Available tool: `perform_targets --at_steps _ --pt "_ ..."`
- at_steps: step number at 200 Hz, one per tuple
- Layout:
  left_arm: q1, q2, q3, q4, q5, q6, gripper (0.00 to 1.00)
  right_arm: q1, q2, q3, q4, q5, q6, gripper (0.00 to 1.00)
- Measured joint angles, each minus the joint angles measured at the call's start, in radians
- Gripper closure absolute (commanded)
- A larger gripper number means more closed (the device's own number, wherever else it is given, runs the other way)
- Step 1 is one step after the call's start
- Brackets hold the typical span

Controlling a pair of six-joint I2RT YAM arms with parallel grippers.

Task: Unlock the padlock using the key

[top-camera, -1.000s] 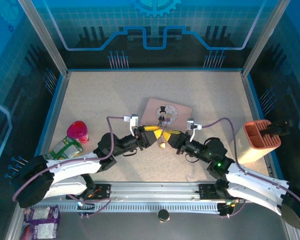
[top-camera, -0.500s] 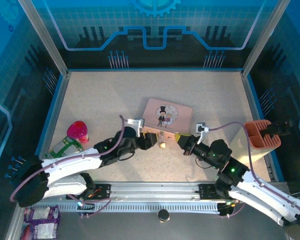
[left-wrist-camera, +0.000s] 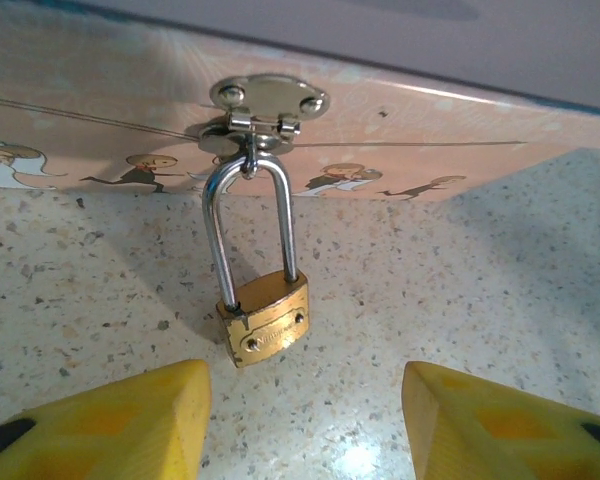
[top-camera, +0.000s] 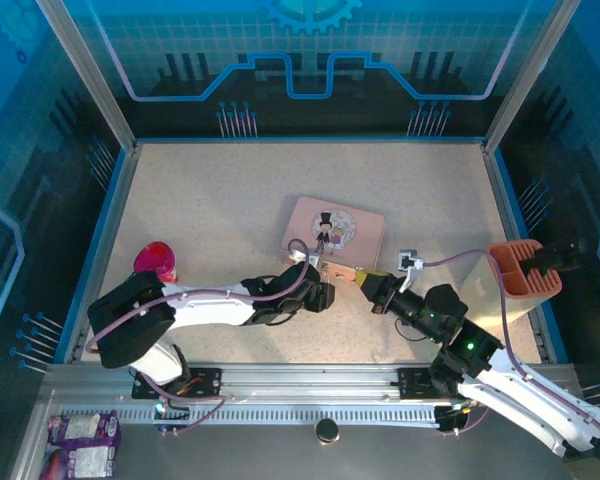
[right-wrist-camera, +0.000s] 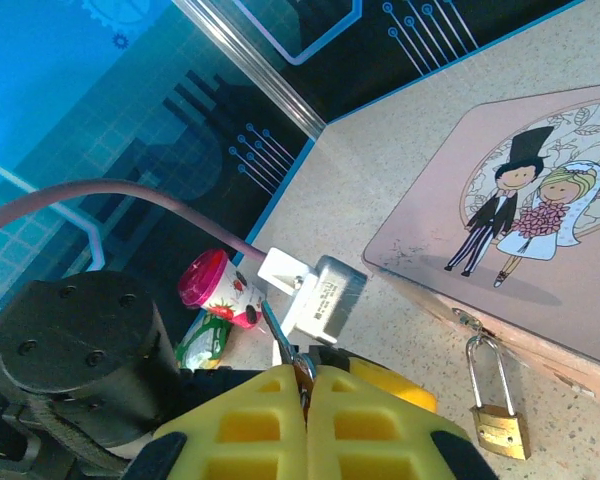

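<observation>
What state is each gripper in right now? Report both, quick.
Left gripper: open, holding nothing; the padlock lies just ahead, untouched.
Right gripper: closed on the key, pinched between its fingers.

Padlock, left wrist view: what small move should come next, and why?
Probably ease the left gripper forward and close it on the padlock. Its fingers stand open on either side, short of it, and the padlock lies unheld on the table, hooked to the tin's hasp. The right gripper pinches the key and needs a steadied lock.
</observation>
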Motion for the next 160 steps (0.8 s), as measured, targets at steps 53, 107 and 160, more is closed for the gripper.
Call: perform_targets --at_steps 53,107,160 --pt "0.000 0.096 0.048 0.005 -0.031 0.000 0.51 -0.002 -0.005 -0.025 0.011 -0.005 0.012 1.00" --pt "0.006 0.131 0.048 0.038 -0.062 -0.001 0.55 -0.002 -0.019 -0.031 0.025 -0.011 0.030 1.00" --pt "0.046 0.169 0.047 0.109 -0.036 -0.009 0.63 -0.002 -0.017 -0.039 0.040 -0.015 0.045 1.00"
